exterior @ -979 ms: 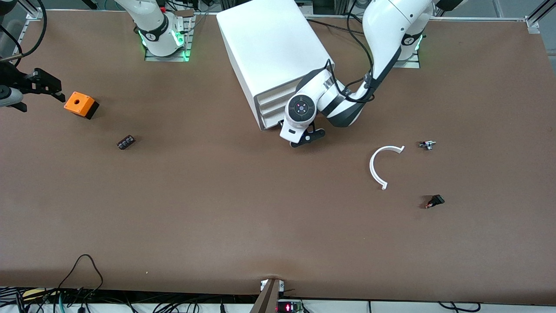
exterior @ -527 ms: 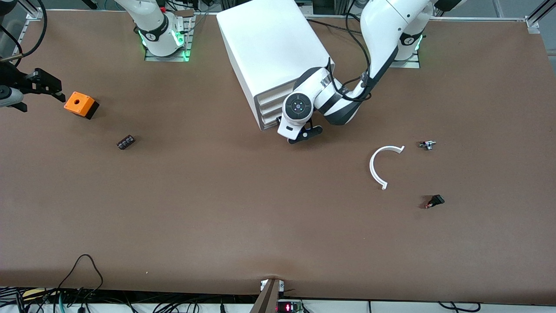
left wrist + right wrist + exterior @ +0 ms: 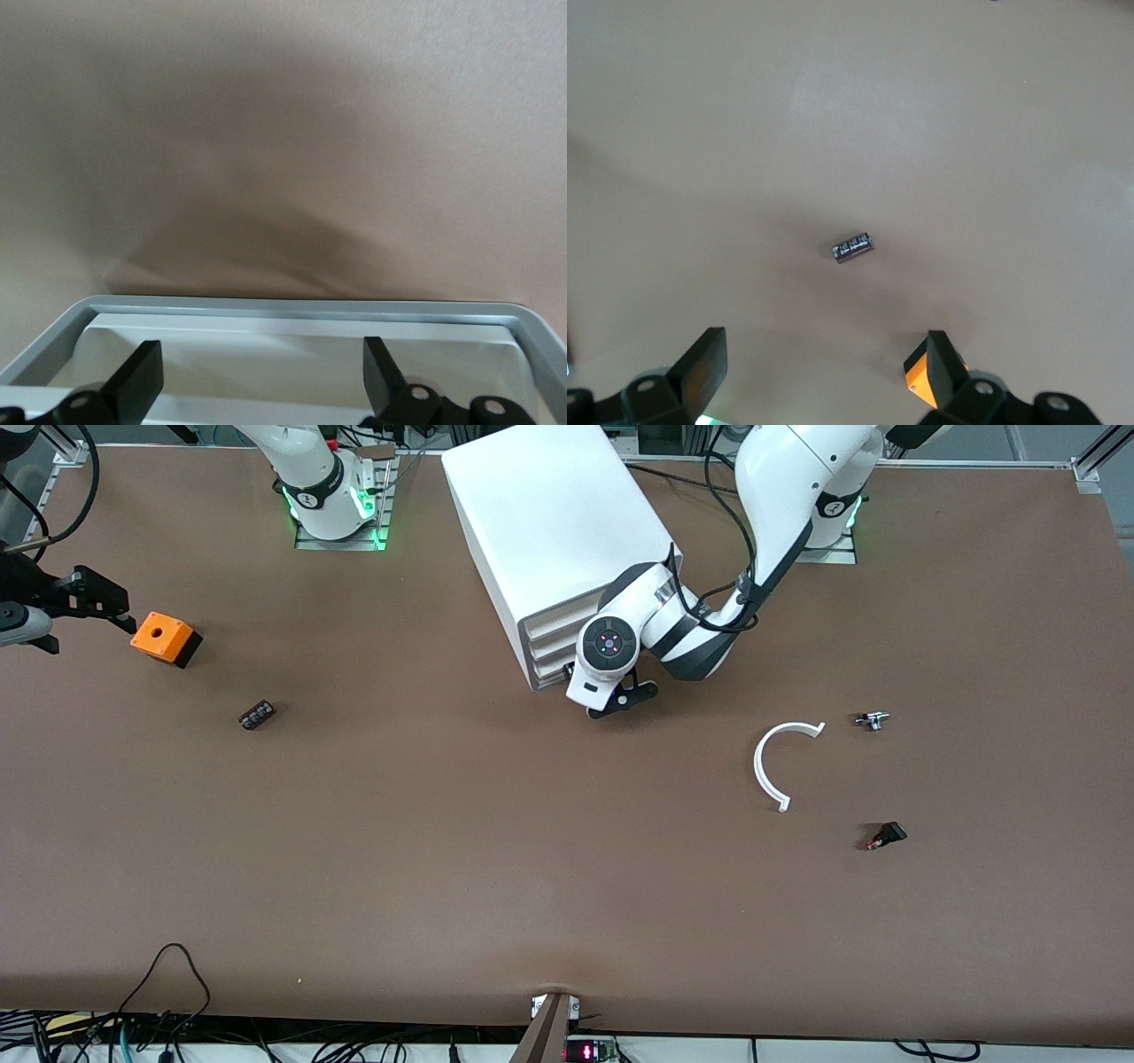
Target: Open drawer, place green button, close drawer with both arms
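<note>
At the front of the drawer [image 3: 292, 310] the left gripper [image 3: 261, 376] stands wide, empty; the right gripper [image 3: 824, 372] hangs wide beside the orange cube [image 3: 165, 638]

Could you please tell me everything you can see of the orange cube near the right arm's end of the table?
The orange cube is a small box with a bright orange top and sides and a black base, plastic by the look of it. One round dark hole sits in the middle of its top face. It lies on its side on the brown table, turned slightly askew. Nothing touches it; the right hand hangs open just beside it. A small black part lies nearer the front camera.
</note>
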### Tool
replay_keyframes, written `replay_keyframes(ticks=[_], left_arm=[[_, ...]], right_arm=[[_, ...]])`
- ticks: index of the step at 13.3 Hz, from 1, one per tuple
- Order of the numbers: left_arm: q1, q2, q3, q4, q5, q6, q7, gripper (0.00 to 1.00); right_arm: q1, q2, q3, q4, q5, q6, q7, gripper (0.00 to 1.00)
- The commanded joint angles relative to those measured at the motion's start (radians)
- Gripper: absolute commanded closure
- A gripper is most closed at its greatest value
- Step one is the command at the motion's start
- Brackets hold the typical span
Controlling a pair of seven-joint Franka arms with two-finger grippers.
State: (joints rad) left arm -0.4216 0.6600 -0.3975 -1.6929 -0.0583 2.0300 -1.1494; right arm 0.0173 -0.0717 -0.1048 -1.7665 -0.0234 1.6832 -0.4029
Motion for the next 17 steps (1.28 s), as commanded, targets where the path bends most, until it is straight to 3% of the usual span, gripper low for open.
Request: replay_keyframes(ticks=[1,3,6,9,15,17], left_arm=[[0.029,-0.033,0.005,0.021,-0.009,-0.030,0.022,0.01],[0.046,-0.037,0.006,0.094,0.055,-0.095,0.019,0.01],[0.058,-0.037,0.005,0.224,0.242,-0.291,0.033,0.01],[0.128,-0.051,0.005,0.330,0.258,-0.453,0.257,0.01],[0.329,-0.193,0.005,0.340,0.255,-0.531,0.743,0.01],[0.356,-0.250,0.043,0.328,0.250,-0.527,0.903,0.01]], right_arm=[[0.000,-0.007,0.005,-0.010,-0.015,0.010,-0.008,0.00],[0.001,-0.007,0.005,-0.010,-0.016,0.007,-0.008,0.00],[0.000,-0.007,0.004,-0.008,-0.016,0.004,-0.010,0.00],[0.000,-0.005,0.004,-0.008,-0.016,0.004,-0.008,0.00],[0.000,0.001,0.005,-0.008,-0.016,0.010,-0.004,0.00],[0.000,0.001,0.004,-0.008,-0.016,0.007,-0.002,0.00]])
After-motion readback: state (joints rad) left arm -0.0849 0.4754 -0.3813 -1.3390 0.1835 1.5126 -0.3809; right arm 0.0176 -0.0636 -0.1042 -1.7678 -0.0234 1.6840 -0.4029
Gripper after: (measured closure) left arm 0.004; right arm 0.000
